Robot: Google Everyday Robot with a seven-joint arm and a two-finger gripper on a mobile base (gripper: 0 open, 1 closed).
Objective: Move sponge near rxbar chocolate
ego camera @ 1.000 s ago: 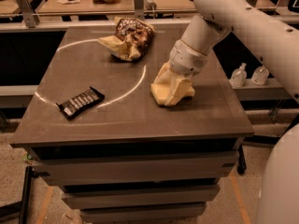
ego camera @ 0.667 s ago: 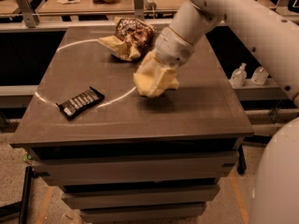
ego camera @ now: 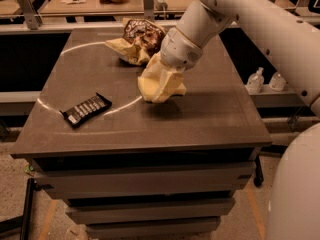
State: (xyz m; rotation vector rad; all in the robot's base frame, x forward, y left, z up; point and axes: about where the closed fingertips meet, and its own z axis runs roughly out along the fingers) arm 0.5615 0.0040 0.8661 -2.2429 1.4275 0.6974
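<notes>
The pale yellow sponge (ego camera: 159, 84) hangs in my gripper (ego camera: 167, 70), lifted a little above the middle of the dark table (ego camera: 210, 119). My gripper is shut on the sponge's upper part, and the white arm reaches in from the upper right. The rxbar chocolate (ego camera: 86, 109), a flat black wrapper with white text stripes, lies on the left part of the table, well to the left of the sponge and a little nearer the front edge.
A brown-and-yellow wrinkly snack bag (ego camera: 137, 41) lies at the back of the table, just behind my gripper. Two small white bottles (ego camera: 265, 79) stand on a lower ledge to the right. A bench with clutter stands behind.
My gripper has carried the sponge off the table's right side and leftward toward the middle, lifting it clear of the surface. The rxbar and snack bag have not moved.
</notes>
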